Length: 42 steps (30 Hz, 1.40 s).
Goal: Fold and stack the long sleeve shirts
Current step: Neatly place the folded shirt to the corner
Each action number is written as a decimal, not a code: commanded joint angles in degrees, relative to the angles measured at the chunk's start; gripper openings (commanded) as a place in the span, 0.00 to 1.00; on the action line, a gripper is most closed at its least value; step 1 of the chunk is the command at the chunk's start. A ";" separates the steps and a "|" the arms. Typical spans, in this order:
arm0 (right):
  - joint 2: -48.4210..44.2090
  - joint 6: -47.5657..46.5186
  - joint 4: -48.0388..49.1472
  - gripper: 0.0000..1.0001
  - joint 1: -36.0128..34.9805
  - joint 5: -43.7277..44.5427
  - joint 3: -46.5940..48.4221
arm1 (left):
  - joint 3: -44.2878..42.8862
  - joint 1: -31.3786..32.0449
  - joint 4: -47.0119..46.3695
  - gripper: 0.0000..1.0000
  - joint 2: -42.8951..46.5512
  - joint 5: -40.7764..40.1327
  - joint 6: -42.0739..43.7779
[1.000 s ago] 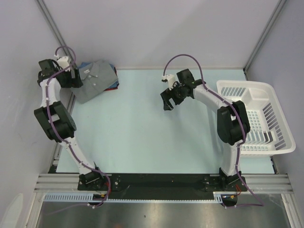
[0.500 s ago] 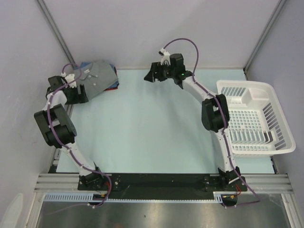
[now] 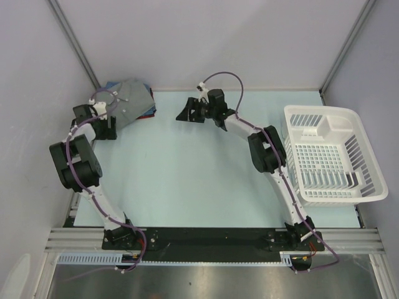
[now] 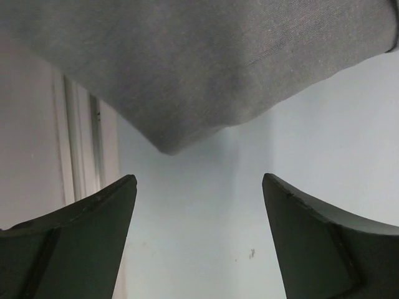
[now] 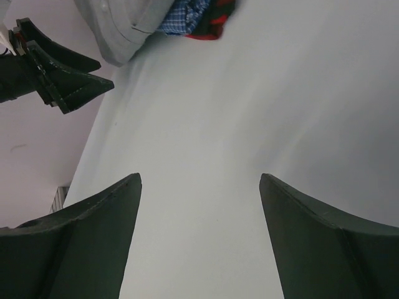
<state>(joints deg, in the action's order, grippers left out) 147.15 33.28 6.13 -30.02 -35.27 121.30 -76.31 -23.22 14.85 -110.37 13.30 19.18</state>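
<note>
A folded grey shirt (image 3: 133, 98) lies on top of a stack at the table's far left corner, with the blue checked shirt (image 3: 148, 113) and the dark red shirt (image 3: 145, 116) showing at its lower right edge. My left gripper (image 3: 103, 132) is open and empty just below the stack's left corner; the grey shirt (image 4: 206, 62) fills the top of its wrist view. My right gripper (image 3: 182, 114) is open and empty over bare table to the right of the stack. Its wrist view shows the grey shirt (image 5: 118, 22), the blue shirt (image 5: 181, 15), the red shirt (image 5: 212, 22) and the left gripper (image 5: 59, 81).
A white slatted plastic basket (image 3: 330, 152) stands at the right side of the table. The pale blue table top (image 3: 187, 174) reaches to grey walls at the back and left. A metal frame rail (image 4: 81, 143) runs along the table's left edge.
My right arm has moved left over the table, toward the shirt stack. My left gripper has come down off the grey shirt to the table below its left corner.
</note>
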 commanded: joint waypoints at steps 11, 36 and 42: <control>-8.90 -1.90 1.34 0.82 3.74 -0.42 -7.12 | 1.44 4.68 -14.68 0.81 -7.40 -12.68 8.33; -11.27 -2.52 3.01 0.80 5.15 -1.74 -11.52 | -13.67 1.16 -4.31 0.00 -6.17 -12.51 17.29; -11.54 -2.78 2.75 0.80 5.32 -2.00 -11.78 | -24.39 1.08 -0.97 0.00 -11.62 -15.58 20.19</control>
<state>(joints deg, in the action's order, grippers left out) 140.33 31.64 6.31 -25.08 -36.53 109.56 -93.60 -21.63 12.60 -119.28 0.43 35.92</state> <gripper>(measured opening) 0.802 0.014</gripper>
